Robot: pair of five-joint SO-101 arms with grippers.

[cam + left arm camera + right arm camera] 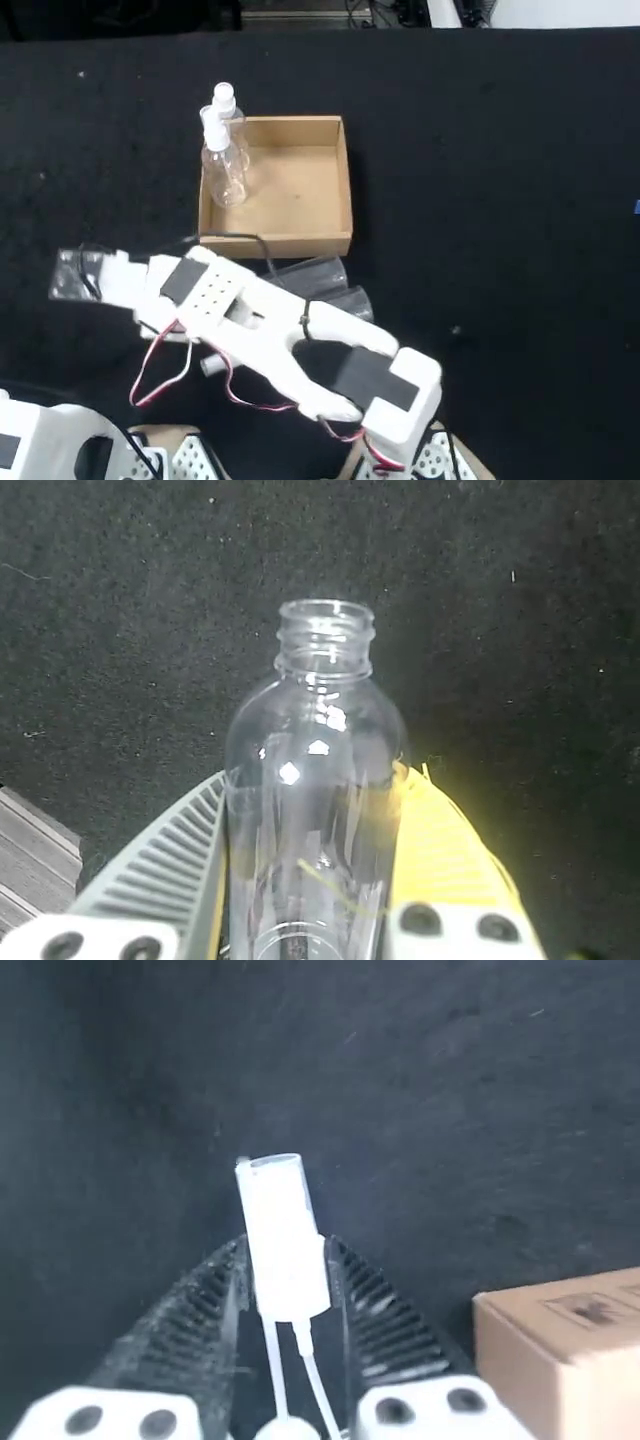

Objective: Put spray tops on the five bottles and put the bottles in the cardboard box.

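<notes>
My left gripper (312, 780) is shut on a clear bottle (320, 720) whose threaded neck is bare and points away from the camera. My right gripper (285, 1255) is shut on a white spray top (283, 1230) with its thin dip tube trailing back between the fingers. In the high view the right arm stretches left across the table, its gripper (75, 275) left of the cardboard box (275, 243). Two capped bottles (225, 170) stand at the box's far-left corner. A corner of the box (560, 1350) shows in the right wrist view.
Two clear capless bottles (318, 270) lie on the black cloth just in front of the box, partly hidden by the right arm. A small white piece (211, 368) lies under that arm. Both arm bases sit at the near edge.
</notes>
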